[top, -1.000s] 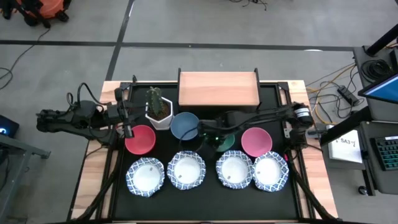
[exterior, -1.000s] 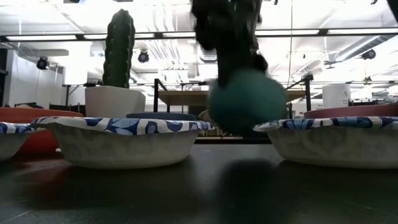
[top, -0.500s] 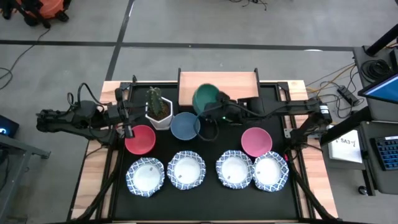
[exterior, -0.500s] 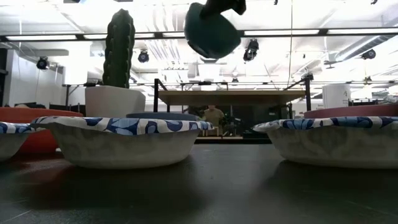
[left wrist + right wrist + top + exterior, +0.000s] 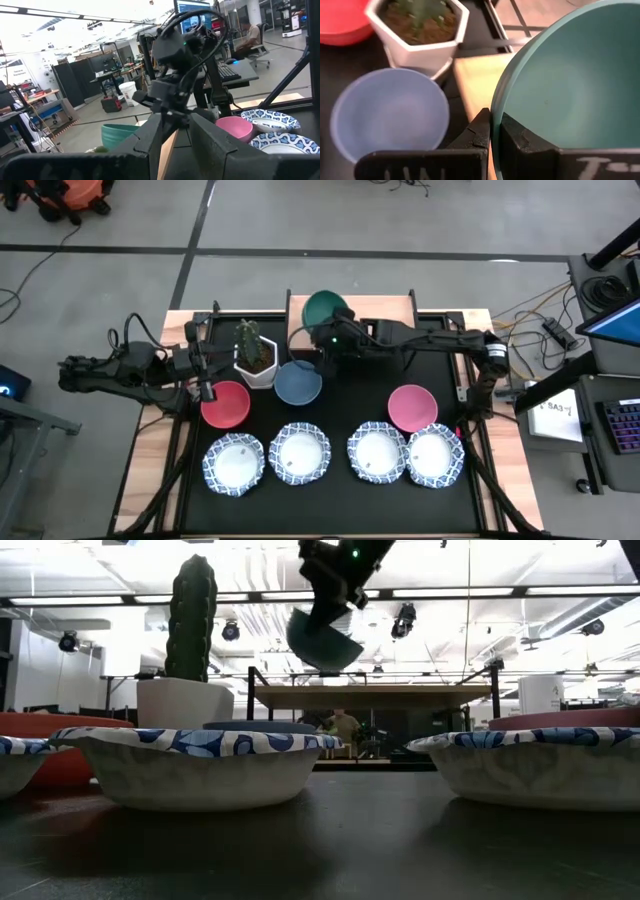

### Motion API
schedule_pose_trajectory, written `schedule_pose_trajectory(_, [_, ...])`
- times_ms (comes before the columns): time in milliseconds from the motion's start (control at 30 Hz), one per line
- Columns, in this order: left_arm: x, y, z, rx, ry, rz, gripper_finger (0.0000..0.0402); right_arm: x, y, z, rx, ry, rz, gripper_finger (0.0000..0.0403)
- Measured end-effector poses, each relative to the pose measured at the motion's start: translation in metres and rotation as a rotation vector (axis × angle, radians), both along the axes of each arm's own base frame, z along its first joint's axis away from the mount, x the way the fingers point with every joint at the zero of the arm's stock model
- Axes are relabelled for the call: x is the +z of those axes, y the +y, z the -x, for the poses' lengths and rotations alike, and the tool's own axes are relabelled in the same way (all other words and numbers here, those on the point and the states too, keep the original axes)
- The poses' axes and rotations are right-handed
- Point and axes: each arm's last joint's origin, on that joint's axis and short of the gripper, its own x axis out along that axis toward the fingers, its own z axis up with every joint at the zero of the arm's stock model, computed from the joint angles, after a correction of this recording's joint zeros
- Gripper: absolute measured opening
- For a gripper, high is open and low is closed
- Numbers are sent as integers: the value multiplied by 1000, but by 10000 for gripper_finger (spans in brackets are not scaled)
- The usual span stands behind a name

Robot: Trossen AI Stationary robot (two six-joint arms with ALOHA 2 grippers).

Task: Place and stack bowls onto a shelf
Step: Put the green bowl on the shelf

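Note:
My right gripper [image 5: 333, 338] is shut on the green bowl [image 5: 325, 310], which hangs in the air over the left end of the light-wood shelf [image 5: 370, 320]; the low view shows the bowl [image 5: 320, 640] above the shelf top [image 5: 370, 695]. On the table stand the blue bowl [image 5: 298, 382], the red bowl [image 5: 226, 402] and the pink bowl [image 5: 412, 407]. Several patterned bowls stand in a row along the near side [image 5: 299, 452]. My left gripper [image 5: 205, 375] waits beside the red bowl, its fingers a little apart [image 5: 175, 135]. My right gripper [image 5: 495, 122] pinches the green bowl's rim [image 5: 495, 107] on the bowl's near side. One finger [image 5: 520, 137] is inside the bowl and one finger [image 5: 480, 130] is outside. The bowl is lifted clear and tilted above the shelf's left end [image 5: 470, 85].
A white hexagonal cactus pot [image 5: 255, 355] stands just left of the shelf, next to the blue bowl [image 5: 390, 115]. The shelf's top is bare wood to the right of the green bowl. The black table top [image 5: 440, 350] borders wooden side rails.
My right gripper has lifted the green bowl off the table from between the blue and pink bowls. It has carried the bowl up and toward the far edge, to above the shelf's left end. The bowl has tipped on the way. The left arm kept still.

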Motion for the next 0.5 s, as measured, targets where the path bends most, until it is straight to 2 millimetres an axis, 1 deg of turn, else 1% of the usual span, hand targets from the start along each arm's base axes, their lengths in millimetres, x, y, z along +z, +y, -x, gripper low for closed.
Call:
schedule_pose_trajectory(200, [0,0,0,1,1,-4,84,-1,-3,-1,-3,1,-4,9])
schedule_pose_trajectory(500, [0,0,0,1,-1,-4,84,-18,-10,-11,3,26,-27,9])
